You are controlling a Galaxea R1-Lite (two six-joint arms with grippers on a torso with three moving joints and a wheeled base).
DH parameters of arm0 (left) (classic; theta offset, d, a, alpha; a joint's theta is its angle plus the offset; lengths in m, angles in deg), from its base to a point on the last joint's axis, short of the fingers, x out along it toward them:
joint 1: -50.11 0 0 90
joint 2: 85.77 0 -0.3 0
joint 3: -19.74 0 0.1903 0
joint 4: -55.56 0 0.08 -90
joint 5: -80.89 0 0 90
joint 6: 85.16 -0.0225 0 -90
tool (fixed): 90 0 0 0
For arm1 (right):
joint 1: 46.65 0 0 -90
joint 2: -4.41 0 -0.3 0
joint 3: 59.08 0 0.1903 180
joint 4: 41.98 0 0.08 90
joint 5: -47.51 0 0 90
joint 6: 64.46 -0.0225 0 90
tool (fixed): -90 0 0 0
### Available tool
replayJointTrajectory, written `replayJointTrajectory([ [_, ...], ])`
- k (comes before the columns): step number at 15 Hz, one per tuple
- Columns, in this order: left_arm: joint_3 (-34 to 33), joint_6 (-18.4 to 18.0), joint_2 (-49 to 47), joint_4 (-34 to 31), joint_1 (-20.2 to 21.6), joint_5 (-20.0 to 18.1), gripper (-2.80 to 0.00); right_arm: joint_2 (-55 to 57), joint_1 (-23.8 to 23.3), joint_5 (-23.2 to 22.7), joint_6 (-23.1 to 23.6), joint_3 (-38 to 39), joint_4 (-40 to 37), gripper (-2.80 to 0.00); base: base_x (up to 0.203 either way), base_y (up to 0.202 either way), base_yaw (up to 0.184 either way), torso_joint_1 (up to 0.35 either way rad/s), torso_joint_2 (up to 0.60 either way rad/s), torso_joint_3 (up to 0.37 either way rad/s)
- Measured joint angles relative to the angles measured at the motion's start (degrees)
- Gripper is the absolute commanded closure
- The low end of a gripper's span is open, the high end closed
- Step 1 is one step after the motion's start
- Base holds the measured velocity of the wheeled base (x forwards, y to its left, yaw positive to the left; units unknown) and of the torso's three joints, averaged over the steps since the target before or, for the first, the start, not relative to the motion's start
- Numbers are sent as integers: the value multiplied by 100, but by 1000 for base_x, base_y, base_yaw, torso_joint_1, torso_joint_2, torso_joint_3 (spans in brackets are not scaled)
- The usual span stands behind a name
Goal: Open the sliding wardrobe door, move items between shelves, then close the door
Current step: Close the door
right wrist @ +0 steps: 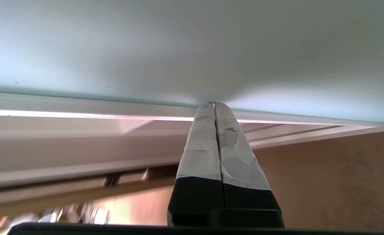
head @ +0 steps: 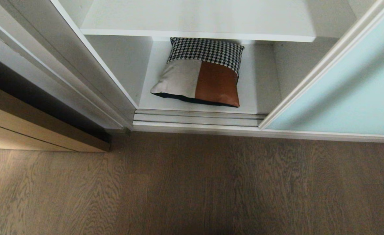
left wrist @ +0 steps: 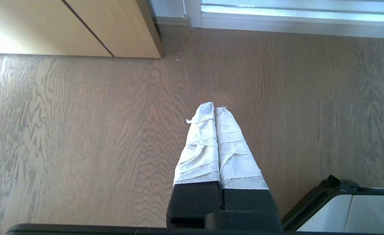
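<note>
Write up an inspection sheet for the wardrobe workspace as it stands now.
Surface: grey-brown wood-grain floor, bare in front of the wardrobe.
Job's things: sliding wardrobe door slid aside to the right, opening exposed; patchwork cushion lying on the lower shelf, under an upper shelf with nothing seen on it.
Clutter: nothing seen.
Grippers: left gripper shut, holding nothing, pointing about level, toward the wardrobe; right gripper shut, holding nothing, tips close to the frosted glass near its frame. Neither shows in the head view.
Cables: nothing seen.
Surroundings: tan wooden door at left; door tracks along the wardrobe's base.
</note>
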Motion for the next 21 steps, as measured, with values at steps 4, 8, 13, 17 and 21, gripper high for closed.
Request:
replayJointTrajectory([
  [4,0,0,0,0,0,0,0,273,806,241,212,-125,138,0,0,0,0,0,0,0],
  [8,0,1,0,0,2,0,0,454,2130,599,815,-117,11,0,0,0,0,0,0,0],
  [13,0,-1,0,-2,0,-1,0,552,3652,1157,1413,126,-358,0,0,0,0,0,0,0],
  [17,0,0,0,-2,0,0,0,180,4264,1282,1457,560,-391,0,0,0,0,0,0,0],
  [21,0,0,0,-2,-1,0,0,-749,4191,1351,1537,939,-499,0,0,0,0,0,0,0],
])
